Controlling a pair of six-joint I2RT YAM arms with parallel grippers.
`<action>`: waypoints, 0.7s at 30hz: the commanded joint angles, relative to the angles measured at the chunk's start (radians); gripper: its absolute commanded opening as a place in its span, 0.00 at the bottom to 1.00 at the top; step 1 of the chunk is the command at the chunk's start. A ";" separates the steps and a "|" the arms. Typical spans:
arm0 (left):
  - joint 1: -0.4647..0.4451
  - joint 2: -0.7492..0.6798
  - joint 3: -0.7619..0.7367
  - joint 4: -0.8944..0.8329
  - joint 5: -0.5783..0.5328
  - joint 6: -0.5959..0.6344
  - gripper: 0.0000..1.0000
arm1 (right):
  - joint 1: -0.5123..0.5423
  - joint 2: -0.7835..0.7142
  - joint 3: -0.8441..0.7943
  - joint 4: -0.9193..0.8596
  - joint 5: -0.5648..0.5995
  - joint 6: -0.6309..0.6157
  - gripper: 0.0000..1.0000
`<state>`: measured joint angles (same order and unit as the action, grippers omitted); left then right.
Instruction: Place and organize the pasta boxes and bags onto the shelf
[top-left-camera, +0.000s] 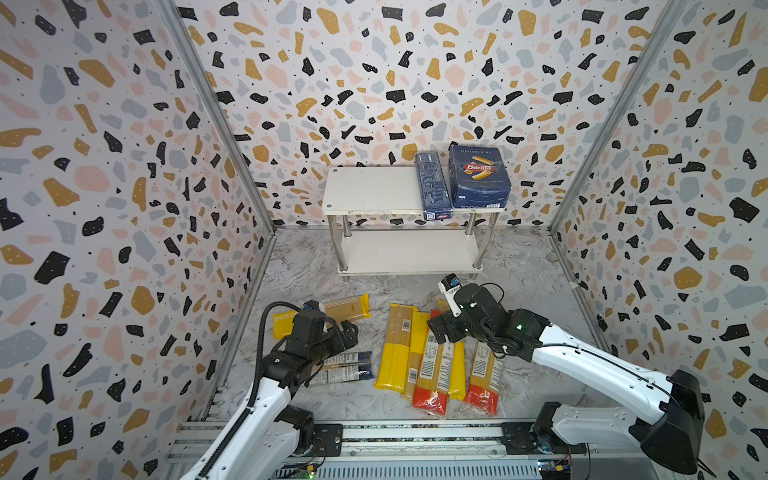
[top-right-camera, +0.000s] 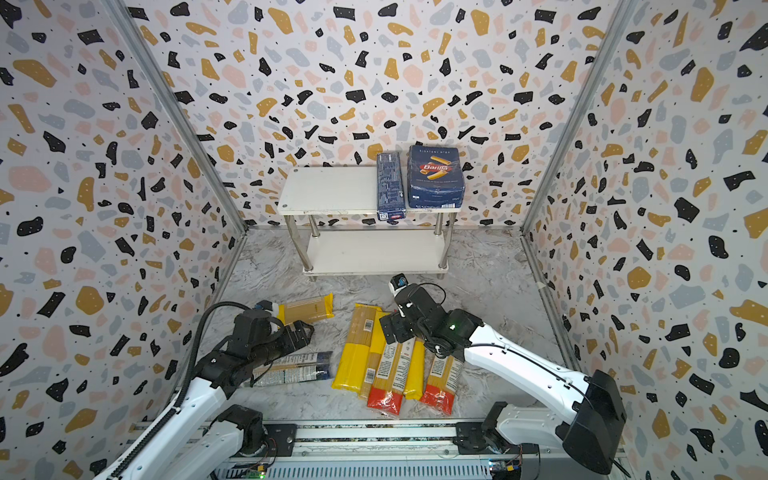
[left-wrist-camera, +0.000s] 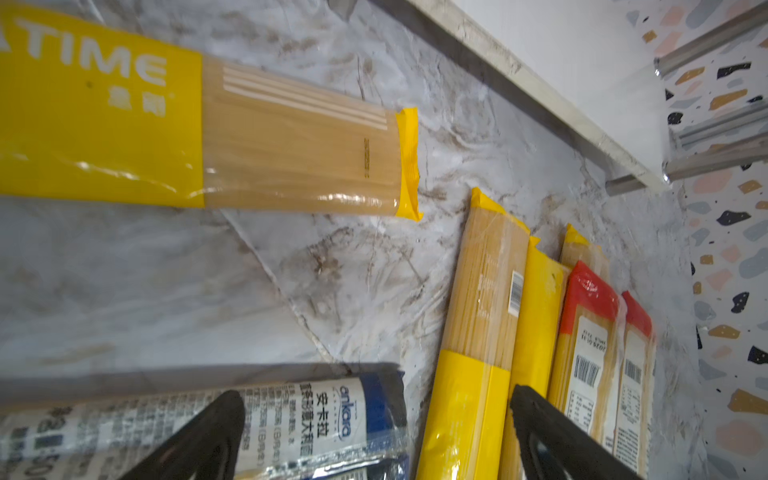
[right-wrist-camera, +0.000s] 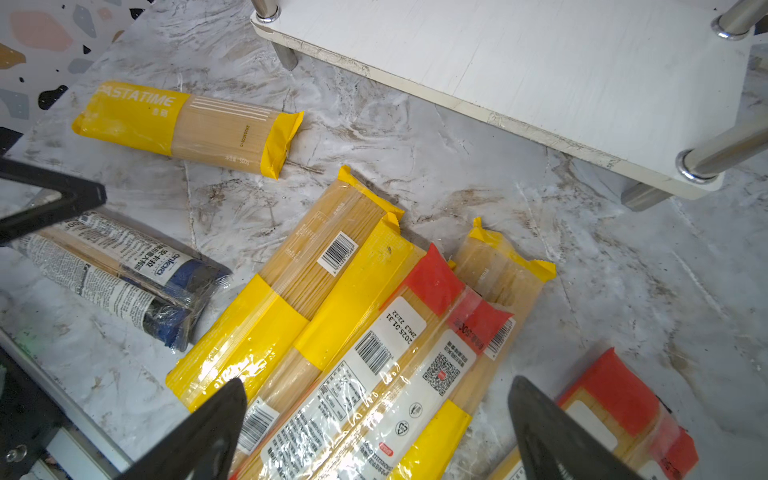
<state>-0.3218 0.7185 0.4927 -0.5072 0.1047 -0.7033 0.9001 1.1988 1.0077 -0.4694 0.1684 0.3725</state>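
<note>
The shelf stands at the back wall. Both pasta boxes lie on the right of its top board: the narrow box and the wide Barilla box. The bags lie on the floor in front. My left gripper is open, its fingers either side of the blue end of a clear bag and a yellow bag. The PASTATIME bag lies beyond it. My right gripper hangs open over a red-ended bag in the pile. Neither gripper holds anything.
The shelf's lower board is bare. Another red-ended bag lies apart, right of the pile. Terrazzo-patterned walls close in the left, right and back. A metal rail runs along the front edge.
</note>
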 joint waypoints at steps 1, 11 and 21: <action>-0.033 -0.044 -0.010 -0.063 -0.067 -0.044 1.00 | 0.005 -0.034 -0.001 0.007 0.004 0.012 0.98; 0.030 0.300 0.119 0.124 -0.277 -0.076 1.00 | 0.000 -0.004 0.006 0.035 0.006 -0.001 0.99; 0.182 0.585 0.303 0.215 -0.244 -0.076 1.00 | -0.111 -0.030 -0.007 0.028 -0.036 -0.031 1.00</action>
<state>-0.1726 1.2823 0.7567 -0.3470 -0.1333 -0.7742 0.8246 1.1984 0.9977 -0.4389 0.1493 0.3607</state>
